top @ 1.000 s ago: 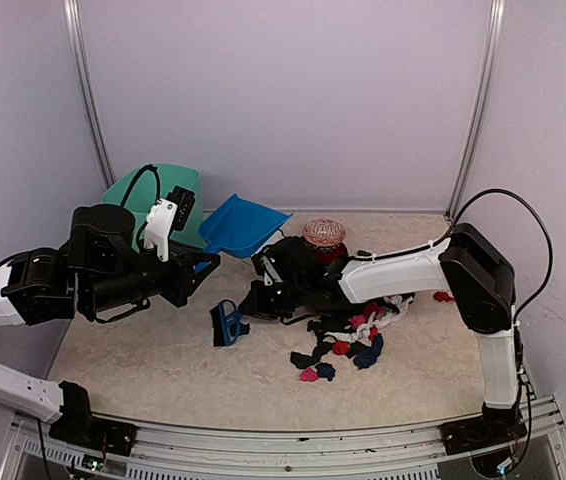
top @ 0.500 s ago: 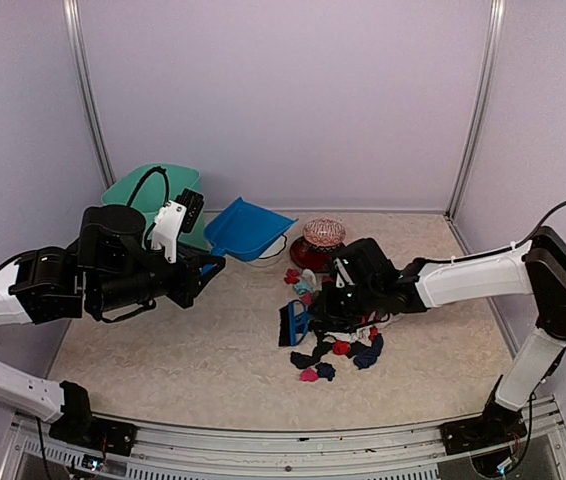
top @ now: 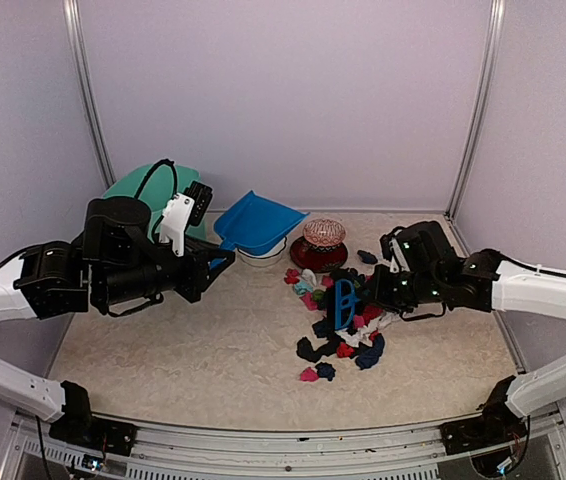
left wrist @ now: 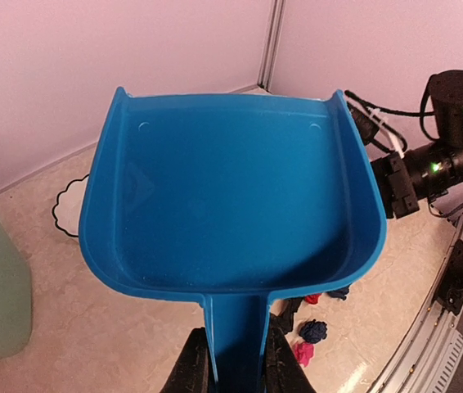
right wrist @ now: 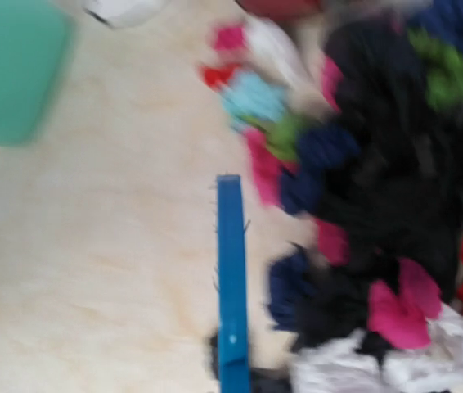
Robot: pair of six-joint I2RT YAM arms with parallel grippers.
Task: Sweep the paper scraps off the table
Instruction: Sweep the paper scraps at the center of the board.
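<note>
Grasping the dustpan [left wrist: 231, 188] with our left gripper [left wrist: 233, 372] and the brush [top: 344, 303] with our right gripper [top: 365, 298], we have paper scraps [top: 338, 335] heaped, none collected.

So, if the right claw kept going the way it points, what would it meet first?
Probably the paper scraps just beyond the brush it holds. The brush already stands at the pile's edge, though depth is hard to judge.

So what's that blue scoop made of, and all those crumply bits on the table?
The blue dustpan looks like hard moulded plastic: it is smooth and one even colour, with a soft shine and a rounded raised rim. The scraps look like thin crumpled paper, maybe tissue or crepe. They are matte, wrinkly and wadded into little lumps, though the wrist view is too blurry to be sure.
</note>
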